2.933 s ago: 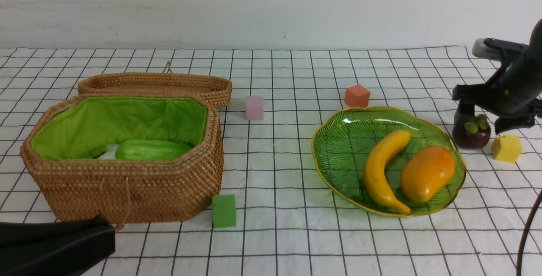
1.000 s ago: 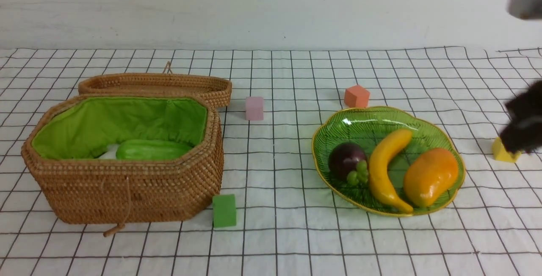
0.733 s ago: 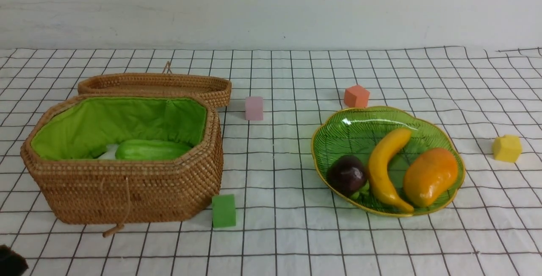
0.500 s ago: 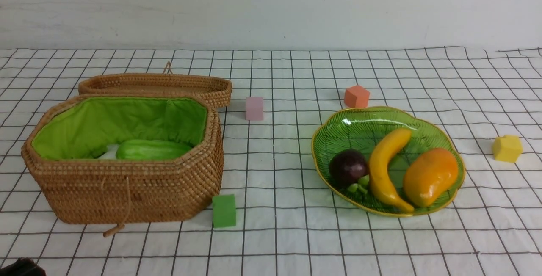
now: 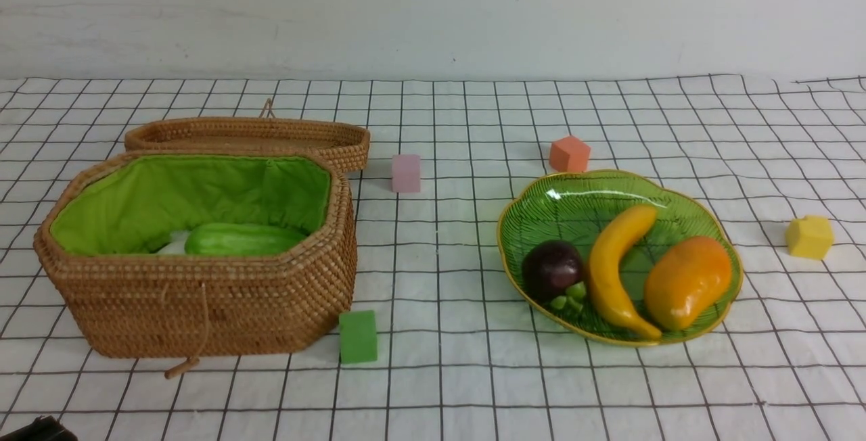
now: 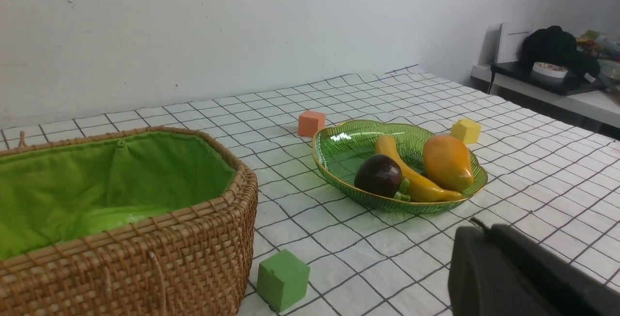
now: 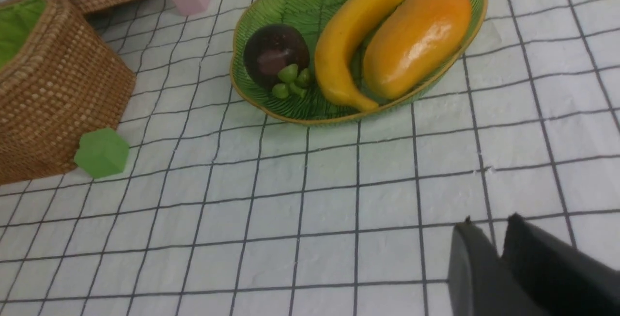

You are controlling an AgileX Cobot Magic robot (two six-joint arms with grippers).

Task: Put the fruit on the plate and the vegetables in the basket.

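Observation:
The green glass plate [image 5: 541, 204] holds the fruit: a dark-purple mangosteen [image 5: 551, 268] lying on its side, a yellow banana [image 5: 609, 272] and an orange mango [image 5: 687, 282]. The woven basket [image 5: 203, 306] at the left holds the vegetables that show: a light-green gourd [image 5: 240, 239] and a sliver of something white [image 5: 174, 245] behind it. My left gripper [image 6: 484, 229] is shut and empty, well above the cloth near the front; only its dark tip [image 5: 34, 429] shows in the front view. My right gripper [image 7: 490, 223] hangs over bare cloth in front of the plate, its fingers a narrow gap apart with nothing between them.
The basket's flat lid [image 5: 250, 136] lies behind it. Small cubes sit about the checked cloth: pink [image 5: 406, 172], orange [image 5: 570, 153], yellow [image 5: 809, 237] and green [image 5: 357, 336] by the basket's front corner. A side table with dark things [image 6: 552, 49] stands beyond the cloth's right end.
The right arm has let the mangosteen go on the plate and drawn back out of the front view. The mangosteen rocked and came to rest beside the banana.

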